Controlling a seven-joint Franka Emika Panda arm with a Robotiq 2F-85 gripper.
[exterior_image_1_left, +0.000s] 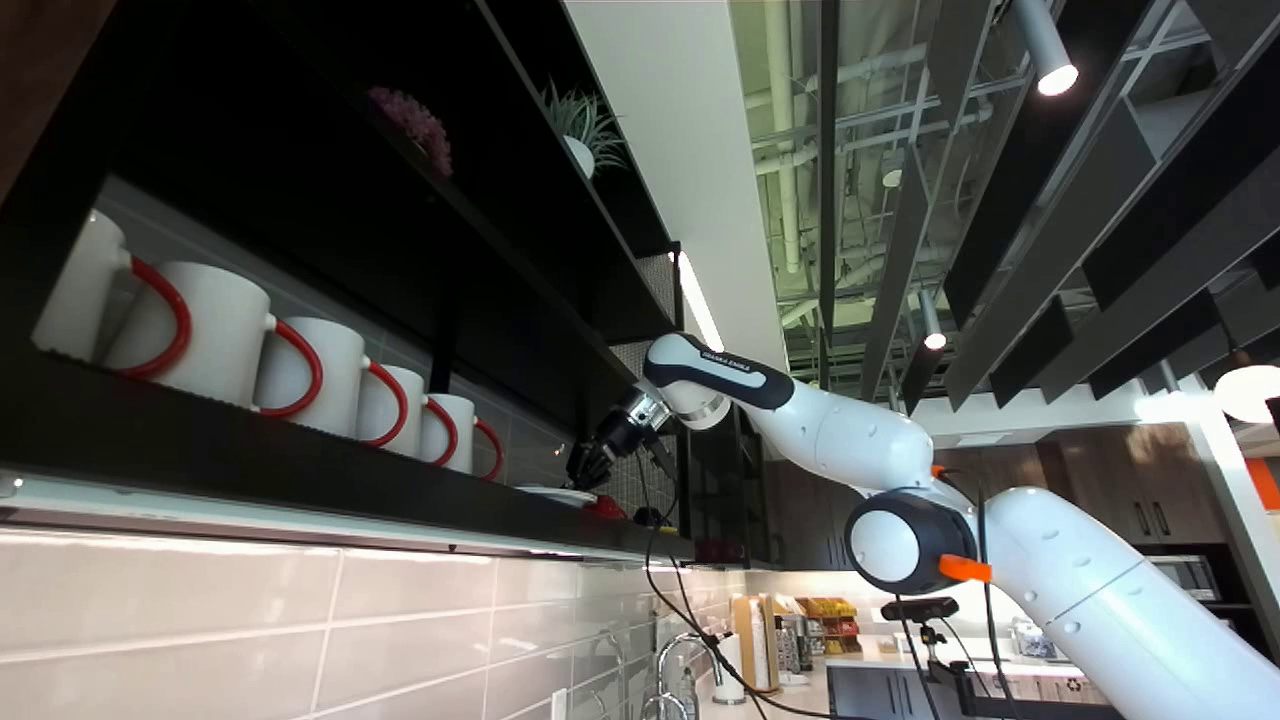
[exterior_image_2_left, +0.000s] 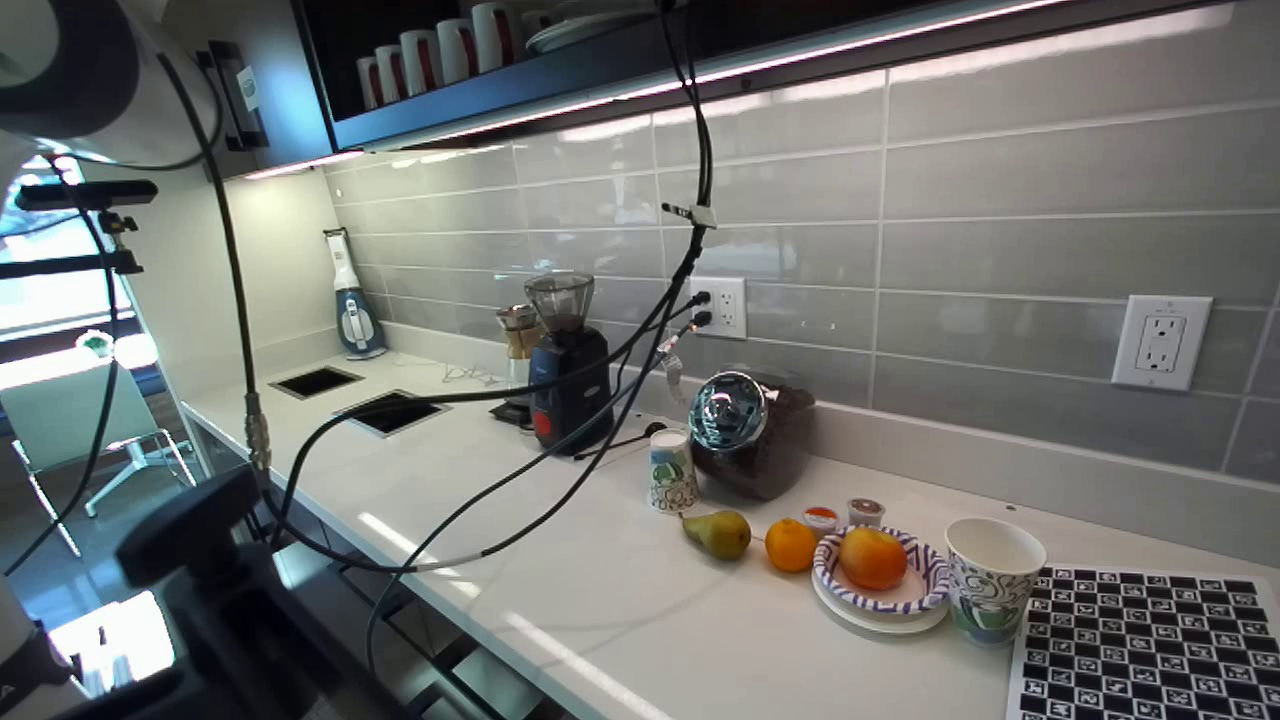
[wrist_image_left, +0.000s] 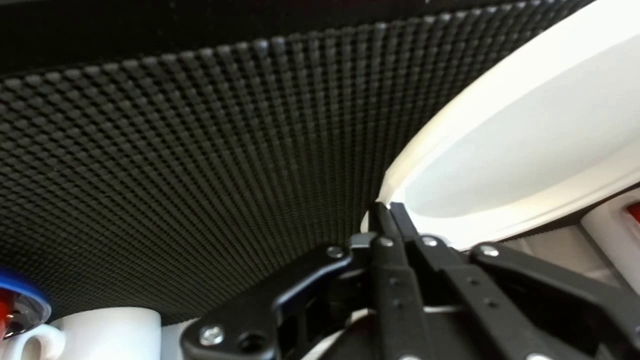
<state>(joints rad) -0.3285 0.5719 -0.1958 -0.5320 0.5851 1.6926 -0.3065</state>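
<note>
Reading from my end: my arm (exterior_image_1_left: 850, 440) carries FRANKA EMIKA in small light letters on the dark trim near the wrist. In an exterior view, a white label (exterior_image_2_left: 248, 87) on a cabinet (exterior_image_2_left: 285, 80) and a pale tag (exterior_image_2_left: 703, 216) on the hanging cables (exterior_image_2_left: 706, 150) are too small to make out; a paper cup (exterior_image_2_left: 995, 590) bears a swirling print. Wrist view: my gripper (wrist_image_left: 390, 206) has its fingers (wrist_image_left: 402, 225) pressed together, barely a slit between them, tips against the near rim of a white plate (wrist_image_left: 525, 135). Whether a sliver of rim is caught between them I cannot tell. In both exterior views the plate sits on the dark shelf (exterior_image_1_left: 300, 470), just past the row of white mugs (exterior_image_1_left: 215, 330) with red handles. Behind my fingertips spreads a dark beaded surface (wrist_image_left: 225, 150); at the wrist view's lower left, a white mug (wrist_image_left: 112, 332) and a blue-rimmed item (wrist_image_left: 25, 295), partly cut off.
</note>
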